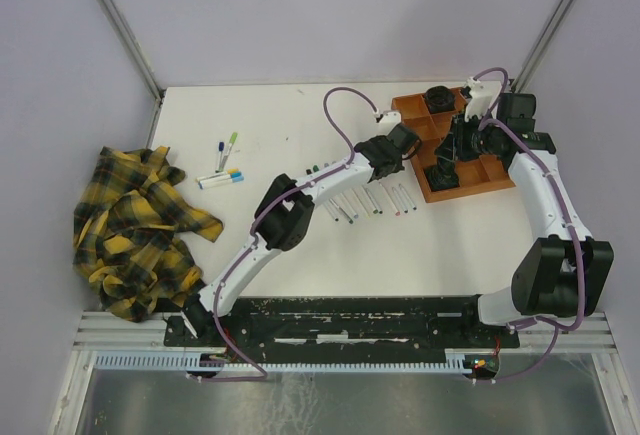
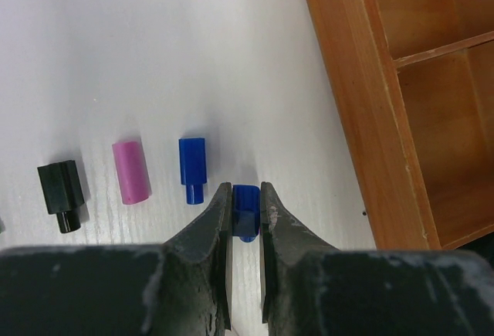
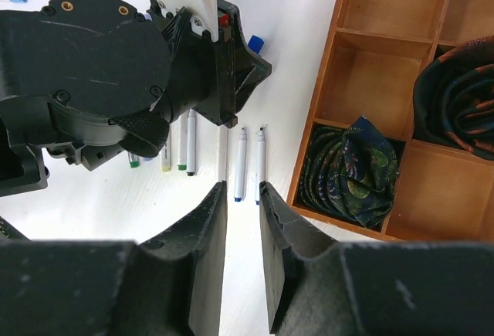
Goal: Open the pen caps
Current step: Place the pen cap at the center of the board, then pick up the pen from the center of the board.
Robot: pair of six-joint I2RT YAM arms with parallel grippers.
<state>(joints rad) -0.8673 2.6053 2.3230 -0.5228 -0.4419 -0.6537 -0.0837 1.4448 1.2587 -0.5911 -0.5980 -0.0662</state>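
My left gripper [image 2: 246, 191] is shut on a small blue pen cap [image 2: 245, 211], just above the white table beside the orange tray [image 2: 363, 104]. Three loose caps lie in a row to its left: blue [image 2: 193, 166], pink [image 2: 130, 171] and black [image 2: 60, 189]. In the right wrist view the same blue cap [image 3: 255, 43] shows at the tip of the left arm. My right gripper [image 3: 243, 189] hangs open over the table with nothing between its fingers. Uncapped white pens [image 3: 241, 162] lie in a row below it.
The orange tray [image 1: 500, 177] at the back right has compartments holding rolled dark fabrics [image 3: 351, 170]. A row of pens [image 1: 370, 200] lies mid-table. A few capped pens [image 1: 222, 175] lie to the left, beside a crumpled yellow plaid cloth [image 1: 135, 230].
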